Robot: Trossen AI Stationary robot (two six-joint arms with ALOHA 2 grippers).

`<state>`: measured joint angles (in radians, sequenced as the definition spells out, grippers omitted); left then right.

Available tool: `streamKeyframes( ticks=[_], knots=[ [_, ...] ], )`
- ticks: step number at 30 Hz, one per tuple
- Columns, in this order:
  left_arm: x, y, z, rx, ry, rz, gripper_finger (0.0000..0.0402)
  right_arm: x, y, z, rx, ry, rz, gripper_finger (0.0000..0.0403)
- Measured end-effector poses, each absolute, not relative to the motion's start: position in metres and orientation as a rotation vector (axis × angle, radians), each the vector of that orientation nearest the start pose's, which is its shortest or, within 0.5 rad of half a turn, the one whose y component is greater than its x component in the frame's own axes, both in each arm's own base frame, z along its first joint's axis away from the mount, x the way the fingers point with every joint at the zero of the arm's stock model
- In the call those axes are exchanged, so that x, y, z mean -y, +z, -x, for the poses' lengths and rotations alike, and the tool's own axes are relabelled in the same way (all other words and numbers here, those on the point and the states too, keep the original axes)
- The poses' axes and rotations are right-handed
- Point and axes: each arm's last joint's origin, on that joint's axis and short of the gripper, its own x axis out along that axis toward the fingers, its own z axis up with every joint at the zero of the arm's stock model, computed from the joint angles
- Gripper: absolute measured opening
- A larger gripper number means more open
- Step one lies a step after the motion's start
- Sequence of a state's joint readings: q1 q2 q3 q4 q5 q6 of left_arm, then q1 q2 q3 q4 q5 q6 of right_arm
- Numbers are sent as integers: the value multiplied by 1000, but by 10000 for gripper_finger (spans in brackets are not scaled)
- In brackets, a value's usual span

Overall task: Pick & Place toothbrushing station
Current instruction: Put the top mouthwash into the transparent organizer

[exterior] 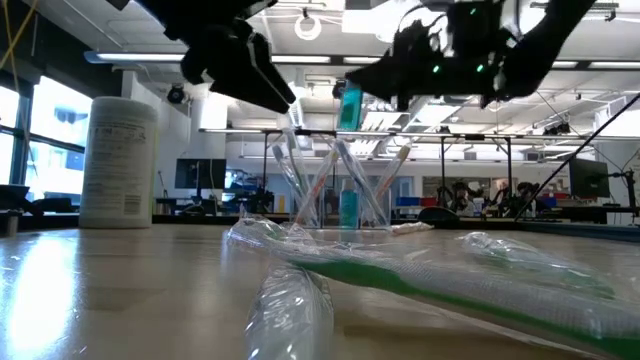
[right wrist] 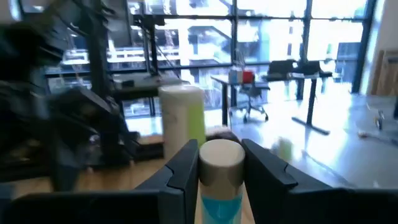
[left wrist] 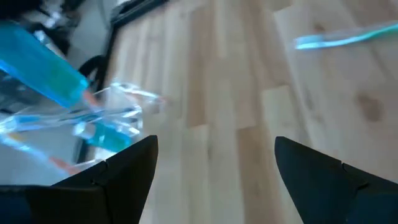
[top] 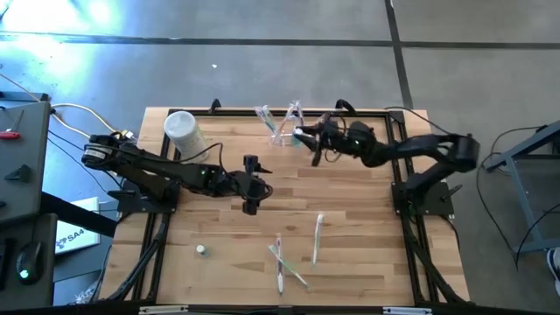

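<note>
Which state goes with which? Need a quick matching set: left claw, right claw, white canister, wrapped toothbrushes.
Things:
1. left claw
2. right claw
3. white canister
4. wrapped toothbrushes

States:
A. lying flat at the table's near edge
B. standing upright at the far left corner
C. open and empty, over mid-table
D. shut on a blue tube with a white cap, at the clear holder

Pairs: 1-C, 2-D, 3-B, 4-A

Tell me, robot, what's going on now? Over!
Right gripper shut on a blue tube, above the clear holder. Left gripper open, mid-table. Nothing blocking. Over.
</note>
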<state>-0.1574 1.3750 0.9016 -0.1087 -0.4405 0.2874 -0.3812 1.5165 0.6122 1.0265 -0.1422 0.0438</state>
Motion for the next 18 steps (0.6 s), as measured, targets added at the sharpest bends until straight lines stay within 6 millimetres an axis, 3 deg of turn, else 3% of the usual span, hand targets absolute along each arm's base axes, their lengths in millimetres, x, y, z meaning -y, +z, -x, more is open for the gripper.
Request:
streamKeyframes(
  ticks=[4, 9, 18],
  knots=[
    [33, 252, -290, -605, 224, -452, 319, 131, 211, -296, 101, -281, -33, 91],
    [33, 251, -290, -611, 227, -414, 319, 141, 190, -313, 56, -490, -98, 91],
    [33, 251, -290, -598, 252, -325, 319, 150, 193, -321, 46, -650, -122, 91]
  ],
)
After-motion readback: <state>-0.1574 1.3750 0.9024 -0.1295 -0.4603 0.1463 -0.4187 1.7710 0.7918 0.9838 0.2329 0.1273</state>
